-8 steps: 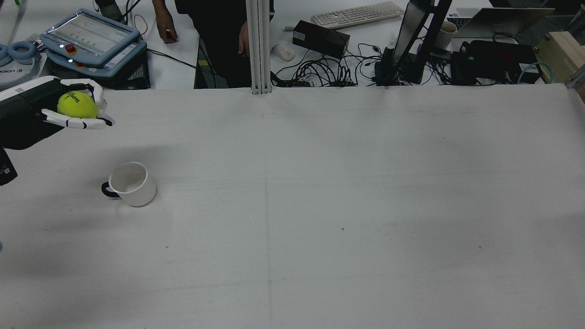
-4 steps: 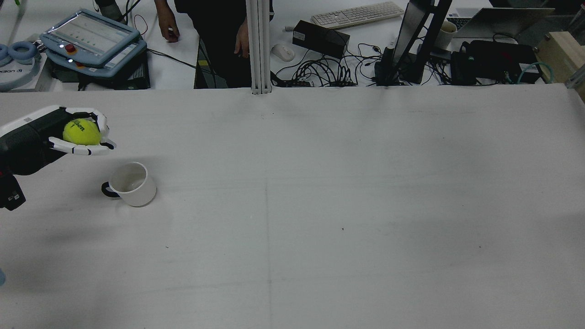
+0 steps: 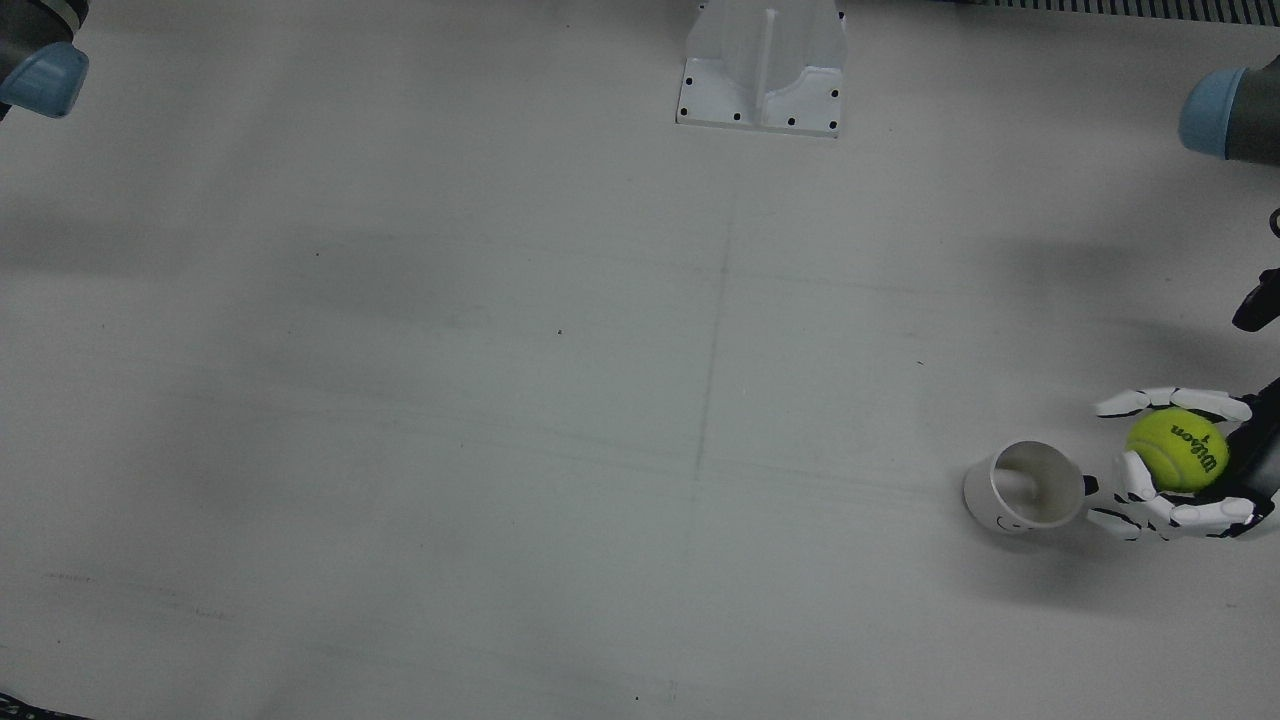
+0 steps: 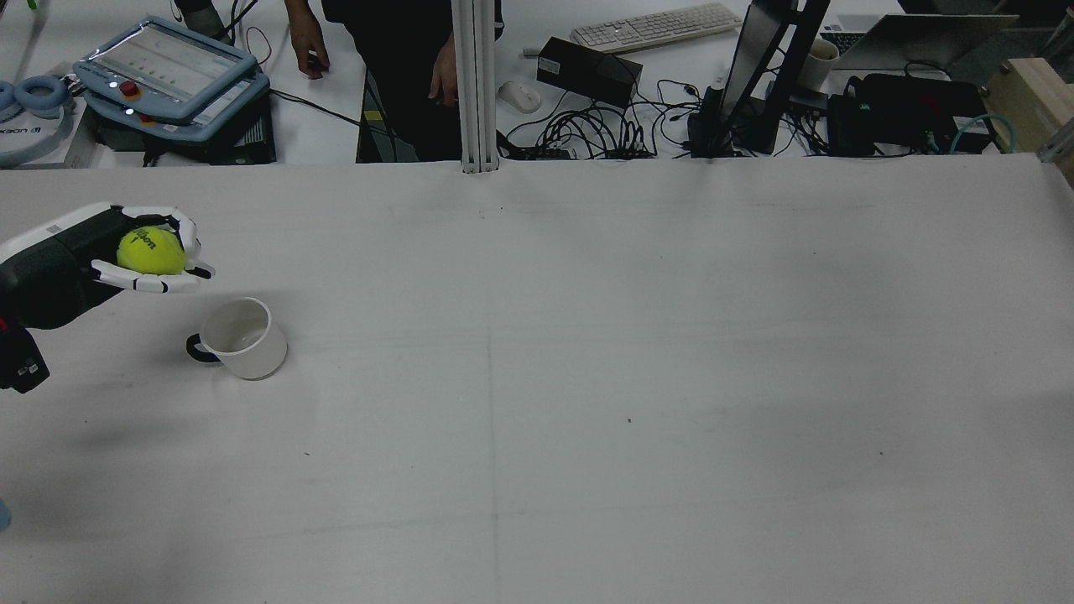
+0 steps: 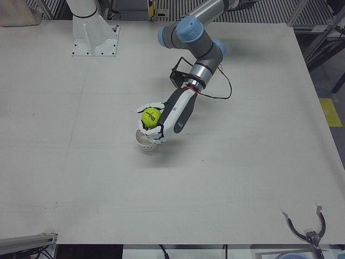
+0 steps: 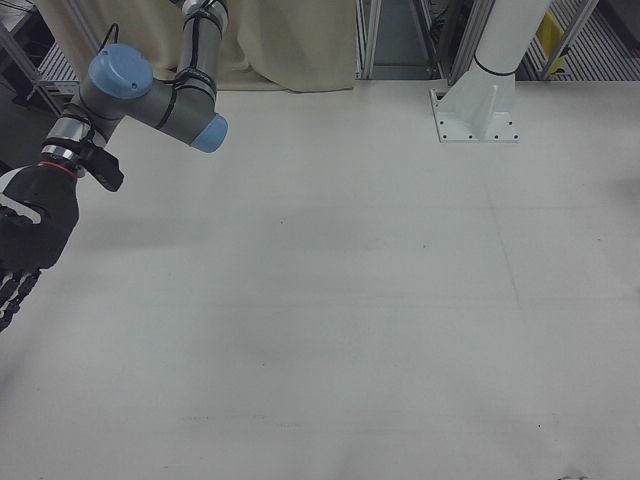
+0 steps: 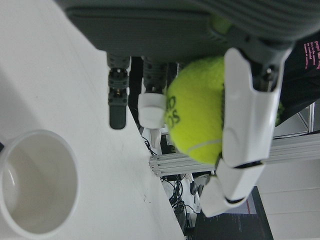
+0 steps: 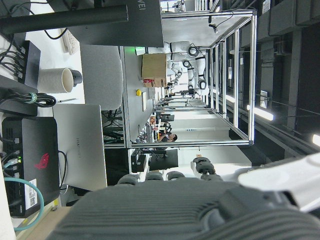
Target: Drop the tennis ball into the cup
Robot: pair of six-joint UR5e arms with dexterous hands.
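Left hand holds tennis ball, fingers wrapped round it, raised just beside the upright cup on the tabletop, not yet over the mouth. Judgement: centre ball above the opening, then open fingers slowly, else it clips the rim. Right hand idle, fingers apart, holding nothing

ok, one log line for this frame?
left hand: shut on tennis ball | ball: beside cup, not over it | cup: upright, empty | right hand: idle

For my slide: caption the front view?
Left hand holds tennis ball beside the upright white cup.
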